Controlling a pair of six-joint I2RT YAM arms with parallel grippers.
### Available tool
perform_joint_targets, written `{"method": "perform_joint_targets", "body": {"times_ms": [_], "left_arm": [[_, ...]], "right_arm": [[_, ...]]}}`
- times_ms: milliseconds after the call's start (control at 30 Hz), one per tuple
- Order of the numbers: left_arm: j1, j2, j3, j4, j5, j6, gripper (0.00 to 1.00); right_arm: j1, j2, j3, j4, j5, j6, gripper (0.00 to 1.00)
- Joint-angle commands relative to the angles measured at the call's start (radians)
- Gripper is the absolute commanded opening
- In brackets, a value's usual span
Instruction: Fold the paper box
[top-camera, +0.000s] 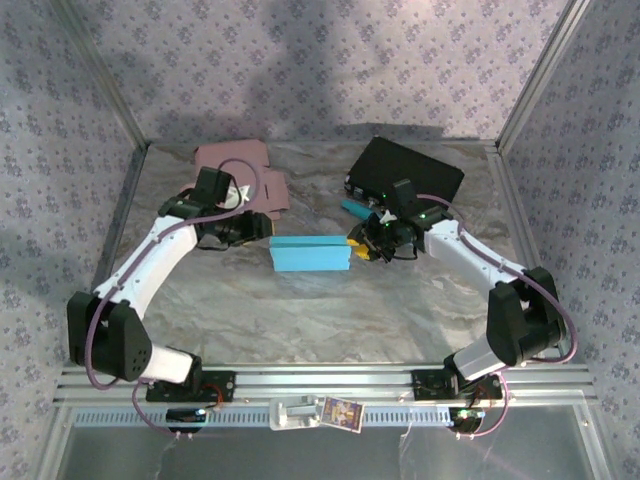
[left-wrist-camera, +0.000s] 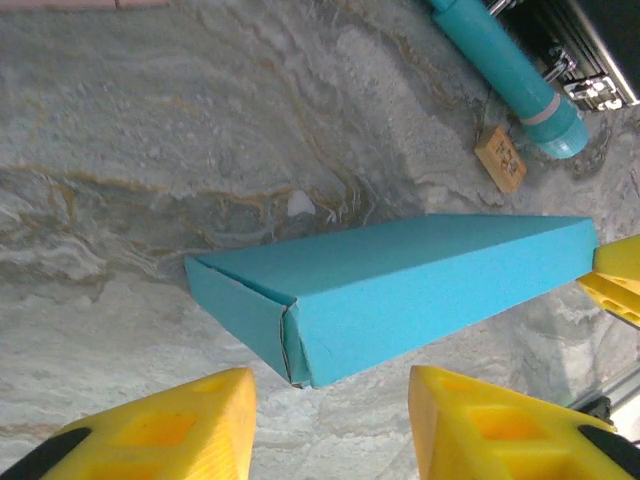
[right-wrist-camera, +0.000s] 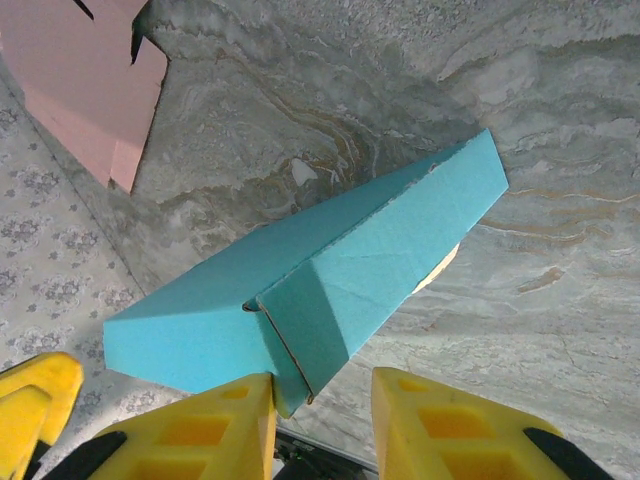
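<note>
The paper box (top-camera: 310, 253) is a long, flat blue carton standing on its long edge on the marble table between both arms. My left gripper (top-camera: 255, 232) is at its left end. In the left wrist view the box (left-wrist-camera: 400, 290) has its near corner just ahead of the left gripper (left-wrist-camera: 330, 425), which is open with nothing between the fingers (left-wrist-camera: 170, 430). My right gripper (top-camera: 358, 248) is at the box's right end. In the right wrist view the end flap's corner (right-wrist-camera: 305, 385) sits between the open jaws of the right gripper (right-wrist-camera: 320, 420). It touches the left finger (right-wrist-camera: 200, 430) and stands apart from the other.
A flat pink cardboard blank (top-camera: 240, 165) lies at the back left. A black case (top-camera: 405, 170) sits at the back right with a teal pen (left-wrist-camera: 505, 70) and a small wooden tag (left-wrist-camera: 500, 158) beside it. Patterned walls enclose the table.
</note>
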Motion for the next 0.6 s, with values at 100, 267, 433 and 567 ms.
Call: {"method": "perform_joint_targets", "body": {"times_ms": [100, 267, 433, 567], "left_arm": [[0.007, 0.032, -0.05, 0.066, 0.072, -0.049, 0.35], [0.005, 0.031, -0.095, 0.055, 0.053, -0.021, 0.26], [0.002, 0.027, -0.141, 0.019, -0.004, 0.025, 0.22], [-0.016, 0.023, -0.192, 0.01, -0.047, 0.053, 0.2]], "right_arm": [[0.0, 0.039, -0.02, -0.147, 0.07, -0.017, 0.31], [0.002, 0.04, -0.02, -0.142, 0.071, -0.015, 0.31], [0.005, 0.042, -0.023, -0.146, 0.081, -0.021, 0.31], [0.001, 0.043, -0.031, -0.152, 0.088, -0.031, 0.32]]}}
